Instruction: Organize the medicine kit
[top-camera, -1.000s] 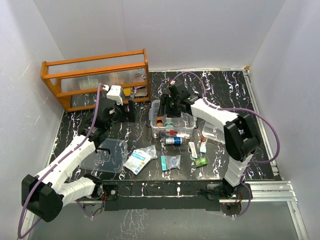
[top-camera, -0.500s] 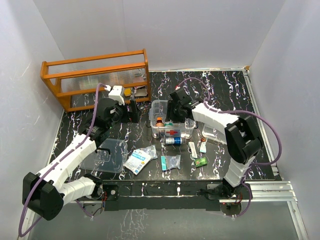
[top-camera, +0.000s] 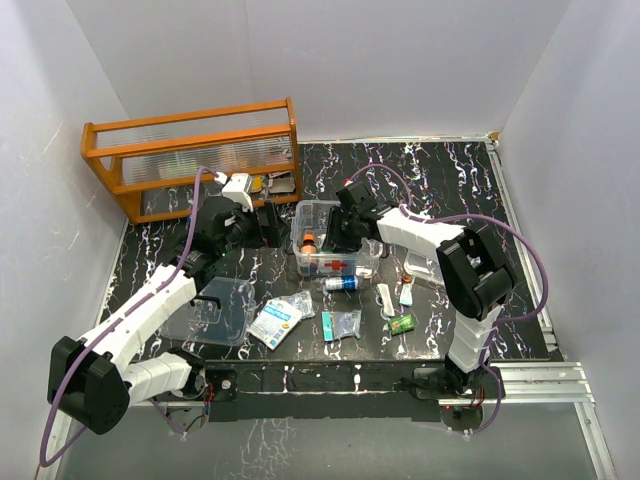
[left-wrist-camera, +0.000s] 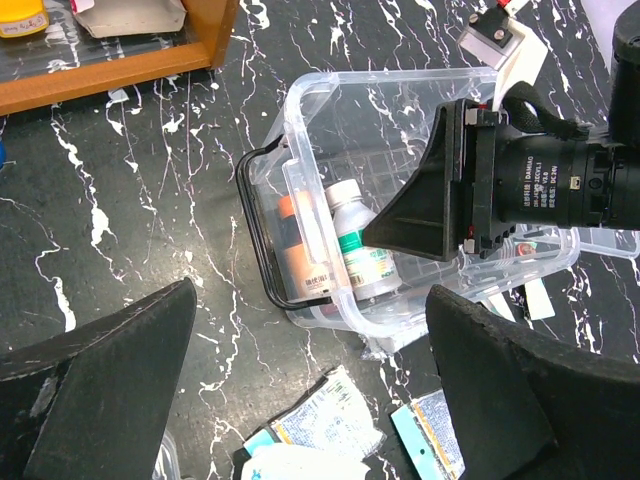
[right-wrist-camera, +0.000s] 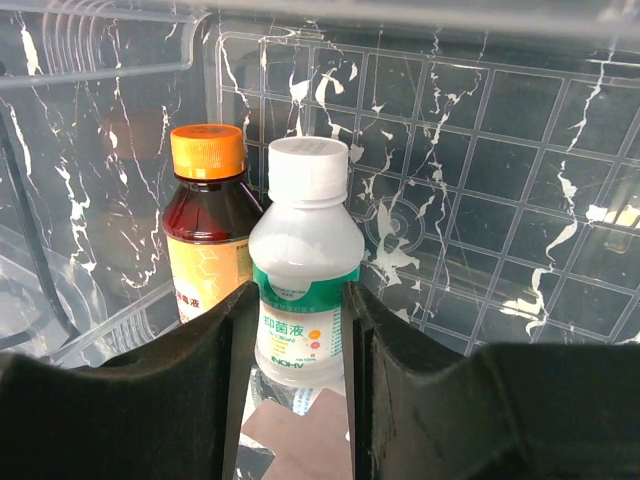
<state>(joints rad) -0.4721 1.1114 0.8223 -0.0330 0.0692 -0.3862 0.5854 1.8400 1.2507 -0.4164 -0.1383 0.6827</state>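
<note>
The medicine kit (top-camera: 306, 213) is a clear box with a red cross, standing lidless mid-table. Inside it stand a white bottle with a green label (right-wrist-camera: 303, 290) and a brown bottle with an orange cap (right-wrist-camera: 205, 230), side by side. My right gripper (right-wrist-camera: 298, 340) reaches into the kit (right-wrist-camera: 500, 150), and its fingers are just beside the white bottle. My left gripper (left-wrist-camera: 310, 390) hangs open just left of the kit (left-wrist-camera: 300, 100), above the table, holding nothing. From there the white bottle (left-wrist-camera: 360, 245) and the right wrist camera show inside the box.
The clear lid (top-camera: 215, 310) lies flat at the front left. Sachets (top-camera: 275, 322) (top-camera: 341, 323), a blue-capped tube (top-camera: 343, 284), a green packet (top-camera: 403, 323) and small tubes (top-camera: 386, 297) lie in front of the kit. The orange rack (top-camera: 190, 155) stands at the back left.
My right gripper has dropped into the kit and partly closed beside the white bottle. The kit has slid slightly left. My left gripper has edged right towards it.
</note>
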